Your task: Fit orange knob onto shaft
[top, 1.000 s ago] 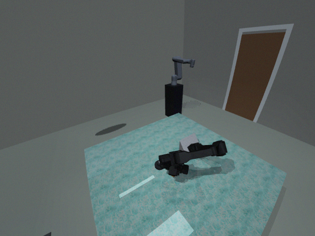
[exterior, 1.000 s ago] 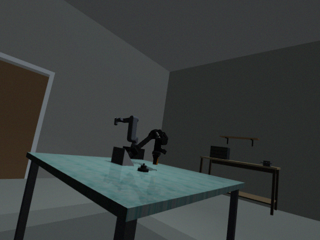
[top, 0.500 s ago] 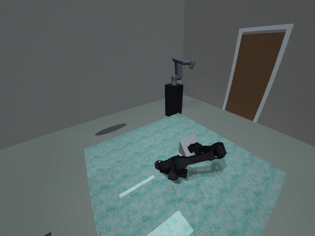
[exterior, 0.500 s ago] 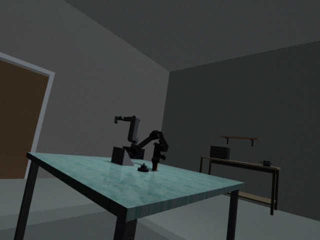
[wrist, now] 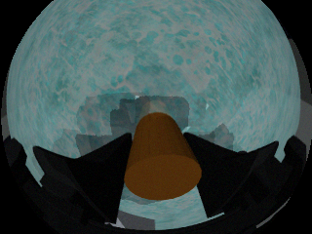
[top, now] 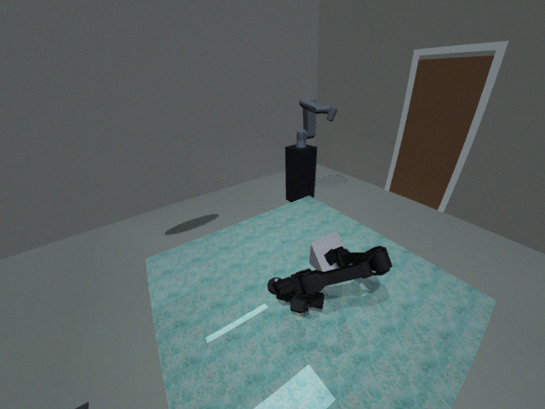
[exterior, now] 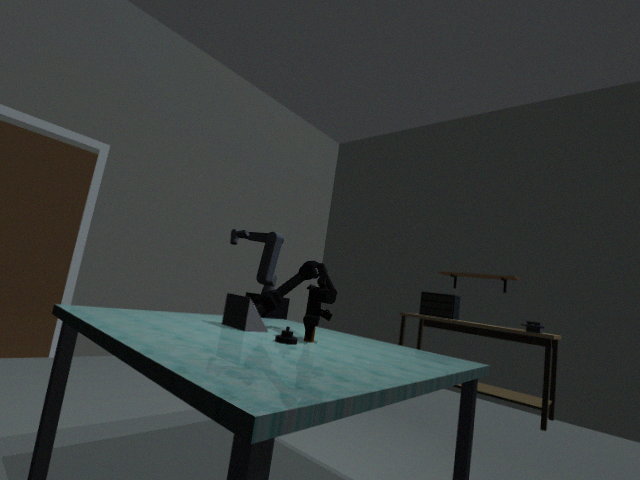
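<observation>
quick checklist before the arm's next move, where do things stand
- orange knob upright: ok, beside the pedestal
- gripper fingers either side of knob, grip open: ok
- pedestal upright on the table: ok
- shaft uncovered: ok
- knob seated on pedestal: not ok
- flat sides lined up: cannot tell, hole hidden
</observation>
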Controlling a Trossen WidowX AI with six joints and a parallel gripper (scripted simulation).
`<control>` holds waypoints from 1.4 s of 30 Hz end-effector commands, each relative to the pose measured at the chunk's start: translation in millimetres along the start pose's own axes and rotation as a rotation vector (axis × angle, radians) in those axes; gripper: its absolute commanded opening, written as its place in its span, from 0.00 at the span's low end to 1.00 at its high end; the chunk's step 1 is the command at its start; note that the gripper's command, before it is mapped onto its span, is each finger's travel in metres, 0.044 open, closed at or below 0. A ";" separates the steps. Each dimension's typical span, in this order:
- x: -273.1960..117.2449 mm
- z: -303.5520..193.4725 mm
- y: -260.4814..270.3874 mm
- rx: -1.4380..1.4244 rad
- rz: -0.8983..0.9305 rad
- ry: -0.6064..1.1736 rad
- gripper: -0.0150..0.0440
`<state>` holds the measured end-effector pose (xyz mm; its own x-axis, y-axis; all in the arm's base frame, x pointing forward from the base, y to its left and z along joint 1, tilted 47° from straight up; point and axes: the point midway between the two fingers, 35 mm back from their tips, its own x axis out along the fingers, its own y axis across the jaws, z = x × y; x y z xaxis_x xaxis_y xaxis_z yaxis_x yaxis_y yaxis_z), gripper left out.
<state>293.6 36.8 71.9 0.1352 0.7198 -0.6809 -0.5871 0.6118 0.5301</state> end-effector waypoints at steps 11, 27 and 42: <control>-0.1 0.1 0.0 -0.001 0.000 0.000 0.66; -70.5 -0.5 -0.9 0.005 0.000 0.000 1.00; -47.1 0.3 -2.3 0.005 -0.002 0.001 1.00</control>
<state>289.0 -2.9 106.8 0.1371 0.7156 -0.6849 -0.5870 0.6157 0.5257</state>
